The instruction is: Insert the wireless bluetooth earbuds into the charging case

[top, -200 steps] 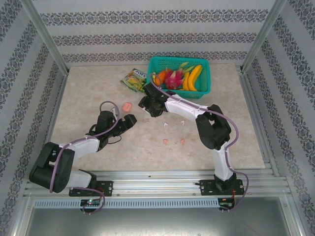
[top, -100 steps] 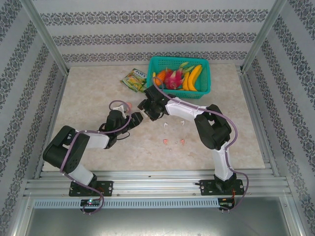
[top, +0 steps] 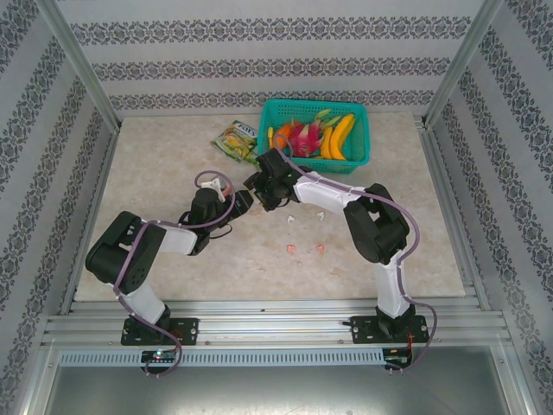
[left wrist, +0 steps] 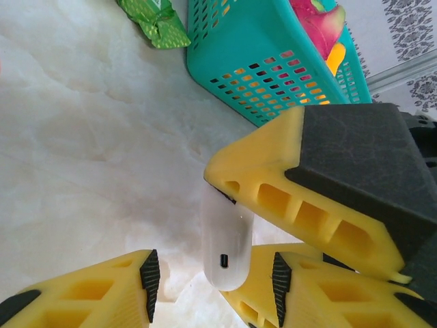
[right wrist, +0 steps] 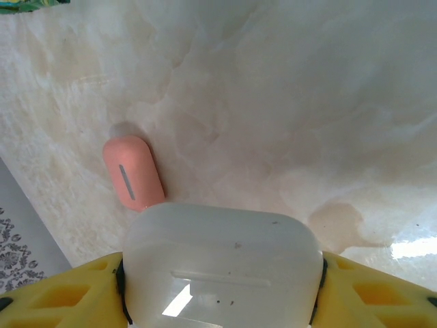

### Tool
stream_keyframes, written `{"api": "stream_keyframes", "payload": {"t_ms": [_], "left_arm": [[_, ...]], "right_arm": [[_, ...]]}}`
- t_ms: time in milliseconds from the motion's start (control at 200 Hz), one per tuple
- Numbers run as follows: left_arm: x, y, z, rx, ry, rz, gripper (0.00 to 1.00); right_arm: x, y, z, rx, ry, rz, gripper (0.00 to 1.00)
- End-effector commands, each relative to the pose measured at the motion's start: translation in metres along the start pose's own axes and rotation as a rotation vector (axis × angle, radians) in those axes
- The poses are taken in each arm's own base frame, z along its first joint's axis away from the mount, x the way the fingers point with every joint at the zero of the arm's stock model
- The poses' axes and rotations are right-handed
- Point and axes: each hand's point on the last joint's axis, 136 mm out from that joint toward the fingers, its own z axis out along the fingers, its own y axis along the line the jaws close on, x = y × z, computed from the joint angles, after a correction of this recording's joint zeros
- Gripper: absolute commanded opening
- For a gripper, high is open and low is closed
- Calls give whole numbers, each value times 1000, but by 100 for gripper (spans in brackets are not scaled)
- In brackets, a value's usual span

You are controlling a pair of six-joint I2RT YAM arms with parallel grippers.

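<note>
**Gripping the white charging case near the teal basket**

Top view: the right gripper (top: 262,188) sits just off the near-left corner of the teal basket (top: 361,161), which holds bananas and other bright fruit. The left gripper (top: 240,206) meets it from the side away from the basket.

Right wrist view: the right gripper (right wrist: 222,273) is clamped on the white charging case (right wrist: 222,263), with one yellow finger pressed against each end of it. The case is shut (its lid seam shows as a thin line).

Left wrist view: the same white charging case (left wrist: 227,246) stands on end between the right arm's yellow fingers (left wrist: 273,188), below the basket wall (left wrist: 273,68). The left gripper (left wrist: 215,280) has its jaws apart on either side of the case. A clear gap of table shows between one black pad (left wrist: 150,283) and the case.

The earbuds lie loose on the table, well apart from the basket on its near side. Two whitish earbuds (top: 292,219) are the closer pair to it, and two pink-red earbuds (top: 292,249) lie beyond them.

A pink case (right wrist: 133,173) rests flat on the table, farther from the basket than the white one. A green snack packet (top: 233,141) lies just left of the basket.
</note>
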Motion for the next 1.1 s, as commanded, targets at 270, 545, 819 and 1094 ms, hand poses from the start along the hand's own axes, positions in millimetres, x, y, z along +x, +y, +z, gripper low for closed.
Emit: {"api": "stream_keyframes", "payload": {"t_ms": [270,545,819,1094], "left_arm": [[0,-19,10,68,-35,11,46],[1,-20,4,80,-57,2,46],[3,-22,-5,86,-64,6,52],[1,-23,-1,73,-60,27,50]], "right_arm": [[21,24,-15,-106,60,61,59],[14,24,-12,-143,39,161,59],[5,22,-12,-149,16,207,59],[7,18,-10,-145,22,208,59]]}}
